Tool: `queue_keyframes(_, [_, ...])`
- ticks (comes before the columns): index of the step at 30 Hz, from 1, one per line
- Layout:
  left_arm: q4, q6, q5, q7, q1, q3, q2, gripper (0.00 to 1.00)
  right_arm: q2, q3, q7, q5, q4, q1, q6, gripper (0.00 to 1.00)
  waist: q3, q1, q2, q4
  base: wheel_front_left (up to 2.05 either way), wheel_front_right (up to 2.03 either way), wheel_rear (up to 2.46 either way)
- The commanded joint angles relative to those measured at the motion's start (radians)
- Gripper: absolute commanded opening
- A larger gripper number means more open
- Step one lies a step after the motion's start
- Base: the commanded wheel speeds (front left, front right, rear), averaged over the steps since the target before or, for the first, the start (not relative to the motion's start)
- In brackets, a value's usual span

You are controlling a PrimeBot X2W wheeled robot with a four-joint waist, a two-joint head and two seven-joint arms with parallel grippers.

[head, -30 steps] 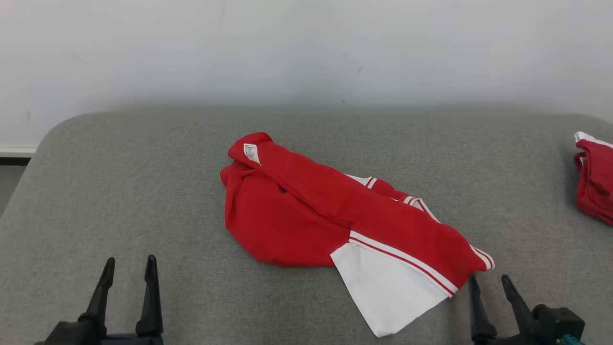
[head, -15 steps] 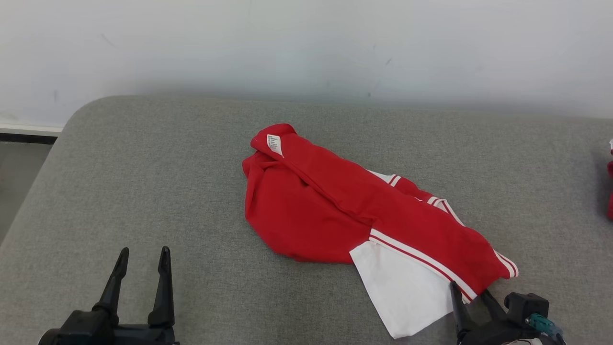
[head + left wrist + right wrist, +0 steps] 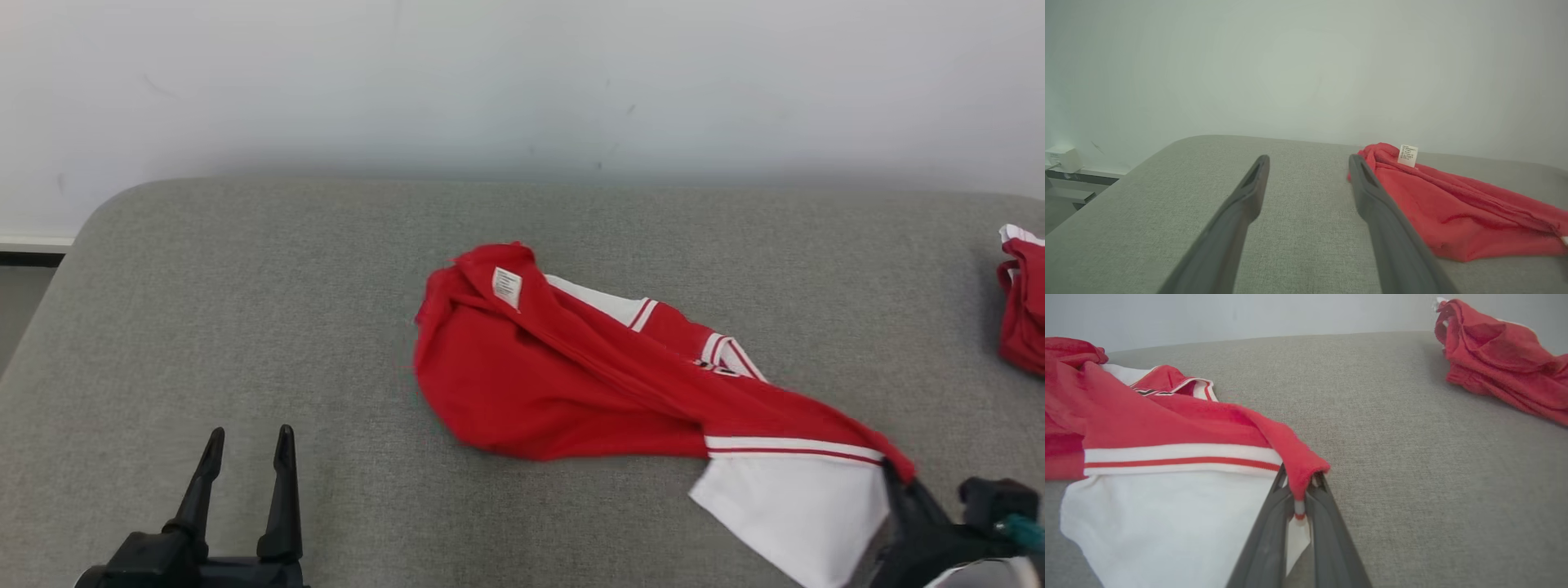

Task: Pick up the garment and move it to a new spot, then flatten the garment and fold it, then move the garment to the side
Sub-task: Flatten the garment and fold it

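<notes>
We record right gripper (image 3: 1299, 479) pinched tight on a corner of the garment (image 3: 563, 392), left gripper (image 3: 249, 434) spread wide and empty, grey cushion (image 3: 245, 286) beneath.

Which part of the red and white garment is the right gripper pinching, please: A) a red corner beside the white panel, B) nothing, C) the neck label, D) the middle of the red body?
A: in the right wrist view the right gripper is shut on a red corner of the garment, just beside its white panel.

Soft even light, faint shadows, hazy wrist views
</notes>
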Motion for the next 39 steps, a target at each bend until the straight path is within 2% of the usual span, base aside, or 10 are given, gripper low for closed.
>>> queue_keyframes(1, [0.001, 0.001, -0.002, -0.003, 0.000, -0.004, -0.003, 1.00, -0.022, -0.007, 0.009, 0.013, -0.005, 0.018, -0.003, 0.00, 0.001, 0.0000, 0.0000, -0.005, 0.00, 0.00, 0.00])
queue_keyframes(6, [0.004, 0.001, -0.003, -0.003, -0.004, -0.009, -0.003, 1.00, -0.091, -0.006, 0.084, 0.068, -0.032, 0.041, -0.003, 0.00, 0.000, 0.0000, 0.0000, -0.008, 0.00, 0.00, 0.00])
queue_keyframes(7, [0.006, 0.001, -0.004, -0.003, -0.002, -0.011, -0.003, 1.00, -0.099, -0.005, 0.100, 0.076, -0.034, 0.046, -0.003, 0.10, -0.002, 0.0000, 0.0000, -0.009, 0.00, 0.00, 0.00])
queue_keyframes(8, [0.008, 0.001, -0.005, -0.003, 0.002, -0.012, -0.002, 1.00, -0.104, -0.004, 0.109, 0.082, -0.039, 0.049, -0.003, 0.32, -0.005, 0.0000, 0.0000, -0.009, 0.00, 0.00, 0.00])
queue_keyframes(9, [0.010, 0.001, -0.005, -0.003, 0.005, -0.011, -0.001, 1.00, -0.099, 0.000, 0.114, 0.090, -0.046, 0.052, -0.003, 1.00, -0.007, 0.0000, 0.0000, -0.011, 0.00, 0.00, 0.00])
queue_keyframes(15, [0.015, 0.001, -0.002, -0.003, 0.029, -0.002, -0.001, 1.00, -0.061, 0.003, 0.080, 0.087, -0.116, 0.100, -0.003, 1.00, -0.032, 0.0000, 0.0000, -0.027, 0.00, 0.00, 0.00])
queue_keyframes(22, [0.006, 0.001, 0.002, -0.003, 0.046, 0.018, -0.003, 1.00, -0.012, -0.083, 0.041, 0.025, -0.241, 0.194, -0.003, 1.00, -0.041, 0.0000, 0.0000, -0.061, 0.00, 0.00, 0.00])
queue_keyframes(29, [-0.005, 0.001, 0.014, -0.003, 0.052, 0.021, -0.011, 1.00, 0.047, -0.142, 0.000, -0.058, -0.427, 0.239, -0.003, 1.00, -0.044, 0.0000, 0.0000, -0.089, 0.00, 0.00, 0.00])
queue_keyframes(39, [0.007, 0.001, 0.005, -0.003, 0.028, 0.013, 0.005, 1.00, 0.123, -0.114, -0.020, -0.107, -0.582, 0.229, -0.003, 1.00, -0.044, 0.0000, 0.0000, -0.082, 0.00, 0.00, 0.00])
